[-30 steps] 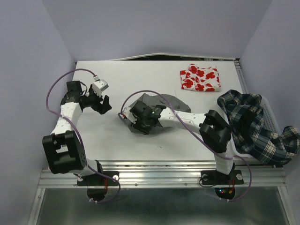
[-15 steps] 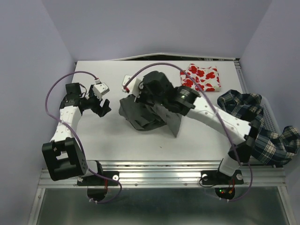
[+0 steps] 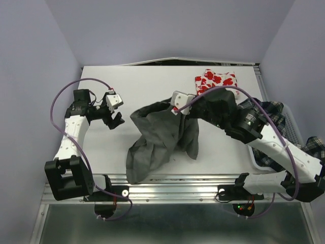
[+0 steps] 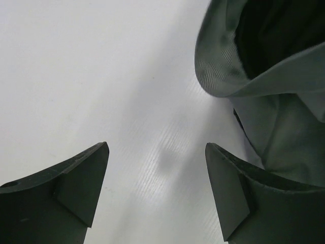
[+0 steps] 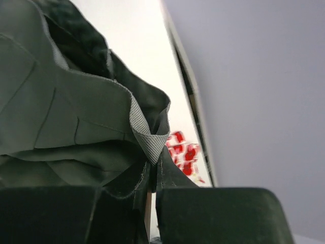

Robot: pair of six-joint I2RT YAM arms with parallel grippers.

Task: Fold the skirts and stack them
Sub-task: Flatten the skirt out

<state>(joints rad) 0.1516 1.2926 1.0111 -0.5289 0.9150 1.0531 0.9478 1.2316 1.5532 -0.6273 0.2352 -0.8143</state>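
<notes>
I see the table (image 3: pixel 101 152) with both arms reaching over it. The grey skirt (image 3: pixel 160 134) is the biggest thing in play. It hangs bunched from my right fingers (image 5: pixel 172 208), which are clenched on a fold of its edge. In the right wrist view a ribbed band of the cloth runs down into the narrow slit between them. From that grip the cloth drapes down and to the left of the right fingers, and its lower end trails on the table toward the near edge.

The plaid skirt (image 3: pixel 271 109) lies in a heap to the right of the right fingers, at the table's right side, partly hidden behind the right arm. The red-print skirt (image 3: pixel 217 84) sits folded flat beyond the right fingers, near the far edge and apart from the grey one. The right wrist view catches a small patch of it (image 5: pixel 183 152) past the grey cloth.

My left fingers (image 4: pixel 76 178) are spread wide and grasp nothing, with bare table showing between them. The grey skirt's curled edge (image 4: pixel 238 76) is just off to their right, not touching them.
</notes>
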